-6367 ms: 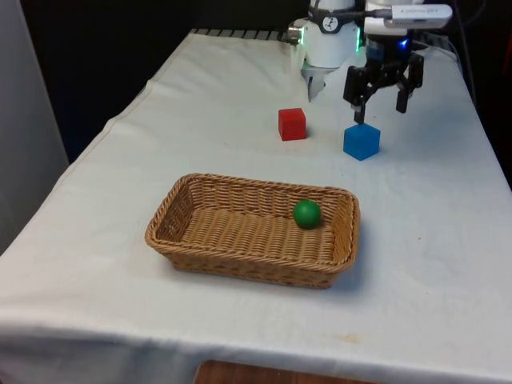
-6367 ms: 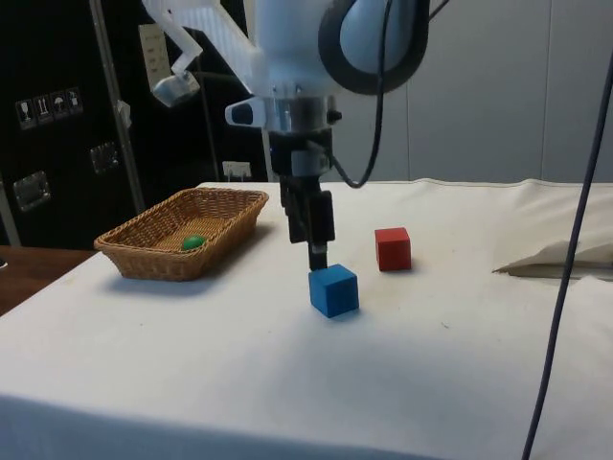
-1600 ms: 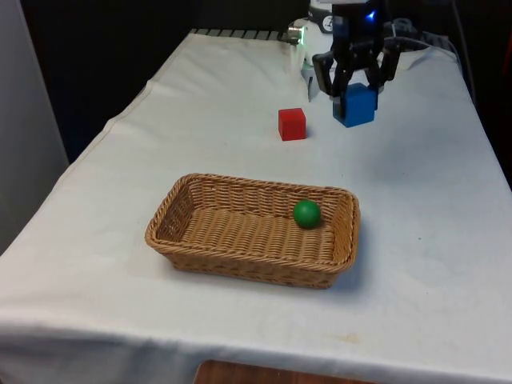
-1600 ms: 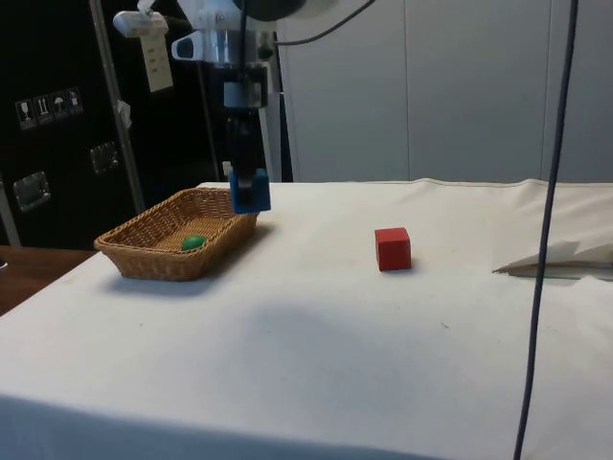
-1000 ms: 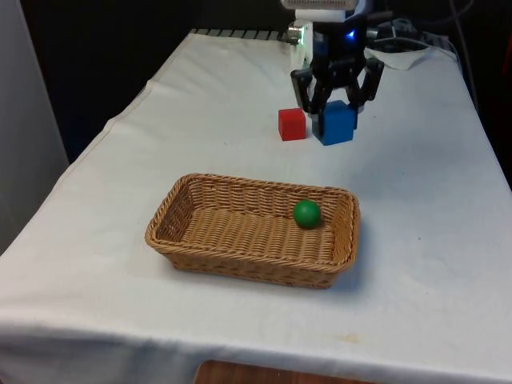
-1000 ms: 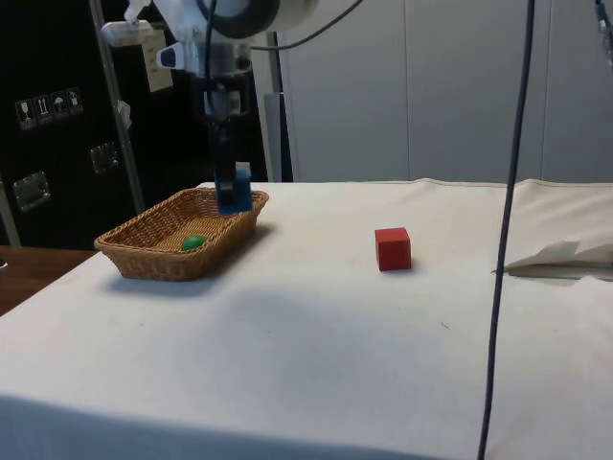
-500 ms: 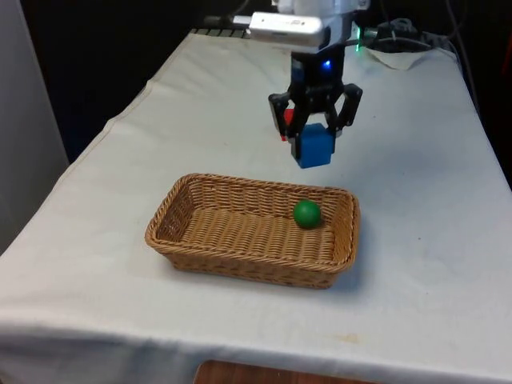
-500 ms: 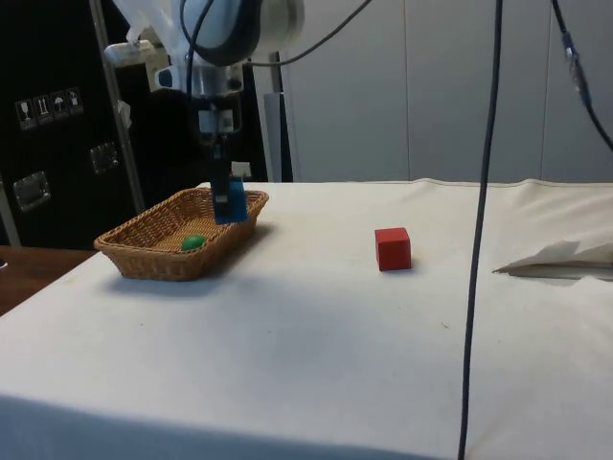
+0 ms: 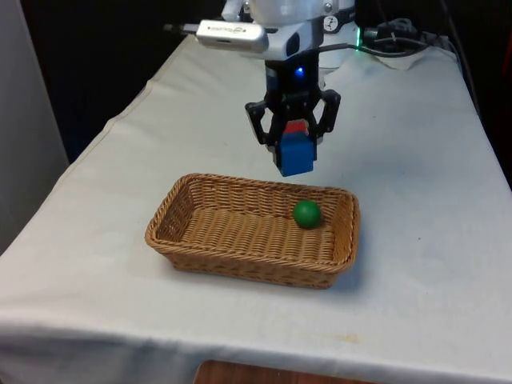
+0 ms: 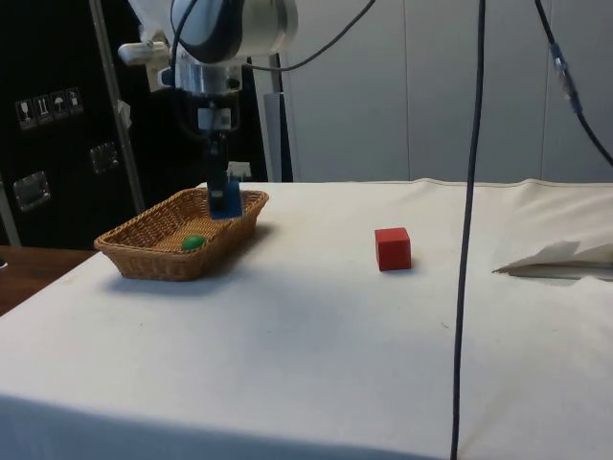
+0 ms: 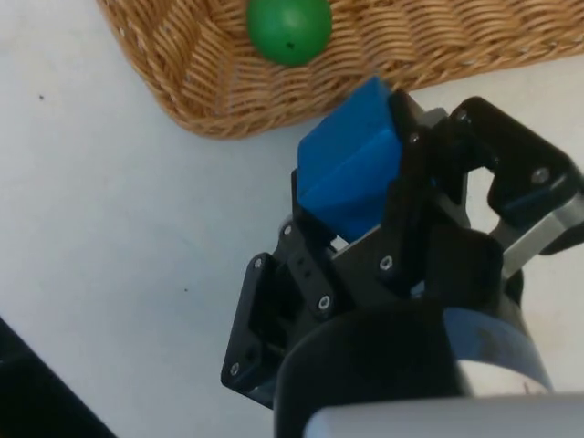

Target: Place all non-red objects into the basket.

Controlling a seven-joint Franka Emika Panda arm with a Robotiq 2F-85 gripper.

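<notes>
In the front view the claw (image 9: 294, 148) hangs above the counter (image 9: 416, 200), its fingers clamped on the blue cube (image 9: 296, 155), which is held in the air just past the far rim of the wicker basket (image 9: 192, 240), at about 12 o'clock from the green ball (image 9: 306, 214) lying inside. A sliver of the red cube (image 9: 297, 126) shows behind the claw.

In the side view the claw (image 10: 223, 199) holds the blue cube (image 10: 228, 203) beside the basket's (image 10: 144, 259) right rim; the green ball (image 10: 193, 243) rests inside, and the red cube (image 10: 392, 248) sits well apart at the basket's 3 o'clock.

In the wrist view the blue cube (image 11: 349, 169) is pinched between the fingers (image 11: 411, 173), beside the basket's (image 11: 201, 91) rim and near the green ball (image 11: 290, 27).
</notes>
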